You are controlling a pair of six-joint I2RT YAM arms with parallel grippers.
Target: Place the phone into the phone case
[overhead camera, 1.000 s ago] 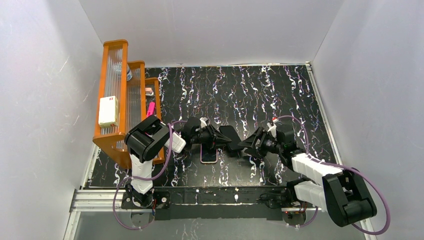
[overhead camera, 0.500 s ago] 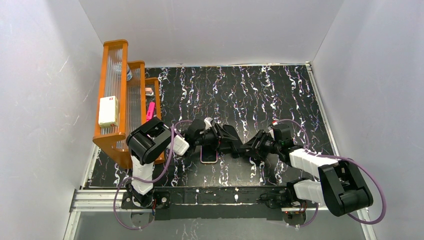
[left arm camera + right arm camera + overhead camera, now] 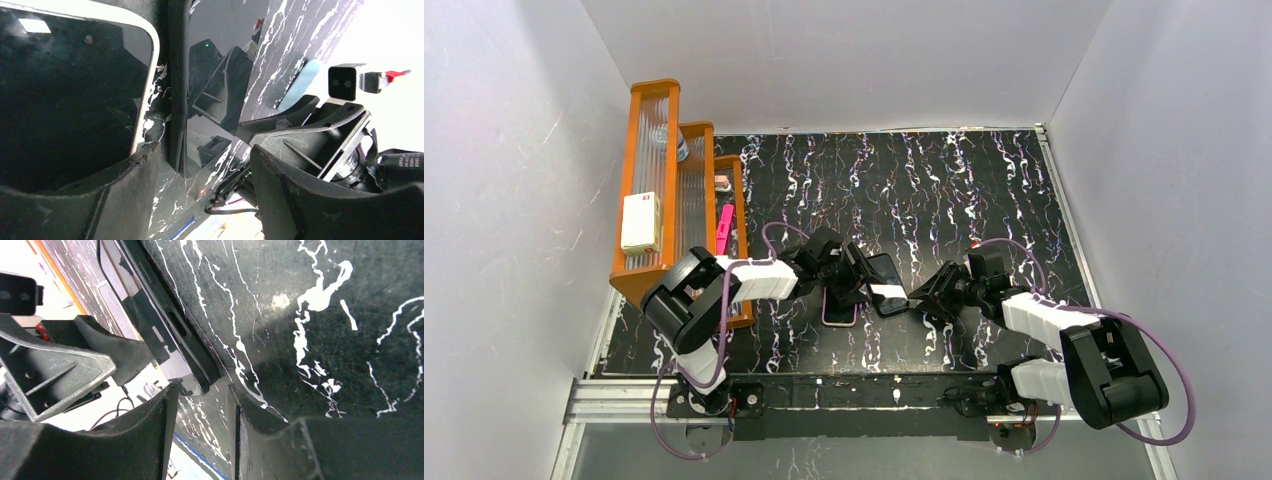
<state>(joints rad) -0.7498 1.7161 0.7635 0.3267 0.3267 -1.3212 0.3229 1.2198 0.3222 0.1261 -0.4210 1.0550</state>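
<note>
The phone (image 3: 886, 283), a slim black slab with a glossy screen, lies slanted on the marbled table between my two grippers. The phone case (image 3: 840, 312) shows as a pale pink rim around a dark screen just to its left; the left wrist view shows the rim (image 3: 146, 85) beside the phone (image 3: 210, 80). My left gripper (image 3: 856, 278) is open, its fingers (image 3: 125, 195) straddling the phone's near end. My right gripper (image 3: 921, 297) is open, with the phone's corner (image 3: 197, 377) at the mouth of its fingers (image 3: 150, 440), a gap showing beside it.
An orange stepped rack (image 3: 664, 200) stands at the left edge, holding a white box (image 3: 640, 222) and a pink item (image 3: 723, 222). White walls close in the table on three sides. The arm bases sit on the rail at the near edge.
My left gripper has opened and now sits over the phone's left end. My right gripper has partly closed beside the phone. The phone has turned slightly.
</note>
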